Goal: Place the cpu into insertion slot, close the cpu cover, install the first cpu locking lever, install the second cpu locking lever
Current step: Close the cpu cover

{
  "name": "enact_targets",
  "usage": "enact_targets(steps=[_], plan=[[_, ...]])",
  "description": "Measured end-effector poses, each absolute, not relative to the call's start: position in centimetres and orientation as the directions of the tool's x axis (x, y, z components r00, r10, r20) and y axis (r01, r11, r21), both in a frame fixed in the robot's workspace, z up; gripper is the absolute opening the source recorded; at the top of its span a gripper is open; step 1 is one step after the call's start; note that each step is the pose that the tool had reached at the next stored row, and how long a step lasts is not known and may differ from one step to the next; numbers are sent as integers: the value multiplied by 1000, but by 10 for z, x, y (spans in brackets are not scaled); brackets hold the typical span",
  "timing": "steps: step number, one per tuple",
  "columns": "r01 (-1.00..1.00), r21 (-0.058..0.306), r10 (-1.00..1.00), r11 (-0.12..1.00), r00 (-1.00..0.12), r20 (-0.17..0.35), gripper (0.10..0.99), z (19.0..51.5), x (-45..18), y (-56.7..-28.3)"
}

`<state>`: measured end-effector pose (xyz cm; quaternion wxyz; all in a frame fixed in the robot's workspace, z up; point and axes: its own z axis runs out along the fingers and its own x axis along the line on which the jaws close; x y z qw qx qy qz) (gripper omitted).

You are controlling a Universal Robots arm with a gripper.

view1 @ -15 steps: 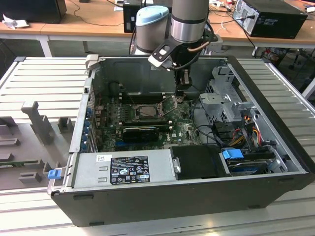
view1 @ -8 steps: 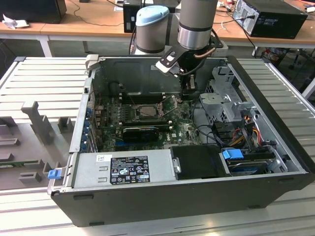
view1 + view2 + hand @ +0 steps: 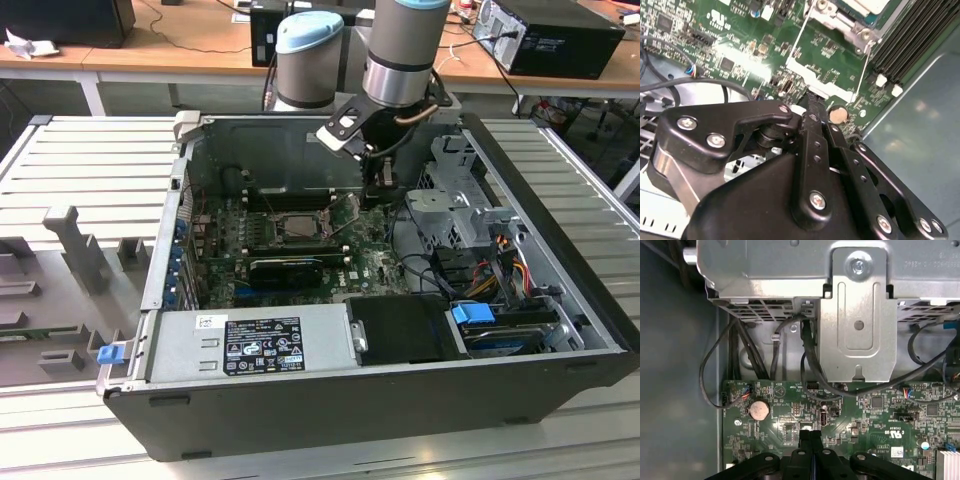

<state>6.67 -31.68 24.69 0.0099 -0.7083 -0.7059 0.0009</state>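
Here: tool (image 3: 810, 100) narrow, fingers pressed together, tip against free edge of cpu cover (image 3: 812, 76). Plate tilted up on hinge, not closed. Beyond it, cpu (image 3: 862, 4) lying in insertion slot (image 3: 272, 228), pale top exposed. Farther, memory slots (image 3: 910, 37), then computer case wall (image 3: 920, 125), slatted tabletop (image 3: 90, 150) outside.

The gripper (image 3: 809, 433), fingers together, hovers over the green motherboard (image 3: 875, 415) near a coin battery (image 3: 759, 410)
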Motion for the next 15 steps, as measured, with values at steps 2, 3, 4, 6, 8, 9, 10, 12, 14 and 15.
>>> enact_targets(steps=[2,3,4,6,8,9,10,12,14,15], plan=[[1000,-19,1000,-3,4,13,106,247,65,-317],[1000,-19,1000,-3,4,13,106,247,64,-317],[1000,-19,1000,-3,4,13,106,247,62,-317],[1000,-19,1000,-3,4,13,106,247,61,-317],[1000,-19,1000,-3,4,13,106,247,60,-317],[1000,-19,1000,-3,4,13,106,247,60,-317],[1000,-19,1000,-3,3,13,106,247,60,-317],[1000,-19,1000,-3,3,13,106,247,60,-317],[1000,-19,1000,-3,3,13,106,247,59,-317],[1000,-19,1000,-3,3,13,106,247,58,-317]])
